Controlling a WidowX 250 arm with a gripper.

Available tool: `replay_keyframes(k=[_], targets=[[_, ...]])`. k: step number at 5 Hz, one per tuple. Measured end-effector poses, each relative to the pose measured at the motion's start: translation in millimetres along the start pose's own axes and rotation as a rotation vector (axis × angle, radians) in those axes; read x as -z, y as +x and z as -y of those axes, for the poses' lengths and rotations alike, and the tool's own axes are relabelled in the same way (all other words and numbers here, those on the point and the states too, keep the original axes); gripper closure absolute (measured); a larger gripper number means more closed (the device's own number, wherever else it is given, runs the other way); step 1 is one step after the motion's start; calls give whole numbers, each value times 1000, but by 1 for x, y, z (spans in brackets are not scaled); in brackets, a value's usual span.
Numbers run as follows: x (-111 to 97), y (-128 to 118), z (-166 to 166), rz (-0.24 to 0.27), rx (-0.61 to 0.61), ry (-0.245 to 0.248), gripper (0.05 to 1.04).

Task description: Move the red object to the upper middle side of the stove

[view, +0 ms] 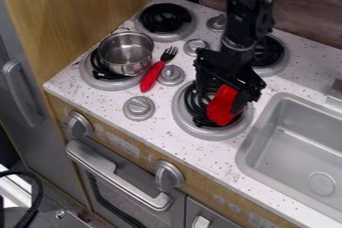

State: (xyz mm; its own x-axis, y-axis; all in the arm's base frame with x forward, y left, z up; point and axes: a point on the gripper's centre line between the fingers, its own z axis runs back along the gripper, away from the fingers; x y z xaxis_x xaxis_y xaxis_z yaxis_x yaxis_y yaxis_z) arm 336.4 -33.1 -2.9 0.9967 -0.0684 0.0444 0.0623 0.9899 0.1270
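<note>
Black tool (222,100) at the rounded red object (222,108), can't tell if gripping; pickup stage imo, next lift toward the stove (162,113)'s upper-middle edge.

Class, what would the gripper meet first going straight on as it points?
Likely the red object, right at the gripper; if that is already held, the burner beneath. Depth is unclear.

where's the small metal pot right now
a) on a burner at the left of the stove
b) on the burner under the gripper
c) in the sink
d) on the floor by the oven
a, the metal pot sits on the front-left burner, beside the fork with the red handle.
</note>
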Motion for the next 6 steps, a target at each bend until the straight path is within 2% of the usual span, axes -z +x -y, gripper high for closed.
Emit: replay_keyframes(k=[1,2,3,4,5,6], targets=[[13,10,-5,-45,-45,56,85],[25,13,-8,-76,-79,66,85],[37,7,-8,-135,-105,56,134],[38,5,-8,-136,-115,54,327],[36,4,-8,-92,-109,25,332],[20,29,-12,111,-61,13,332]])
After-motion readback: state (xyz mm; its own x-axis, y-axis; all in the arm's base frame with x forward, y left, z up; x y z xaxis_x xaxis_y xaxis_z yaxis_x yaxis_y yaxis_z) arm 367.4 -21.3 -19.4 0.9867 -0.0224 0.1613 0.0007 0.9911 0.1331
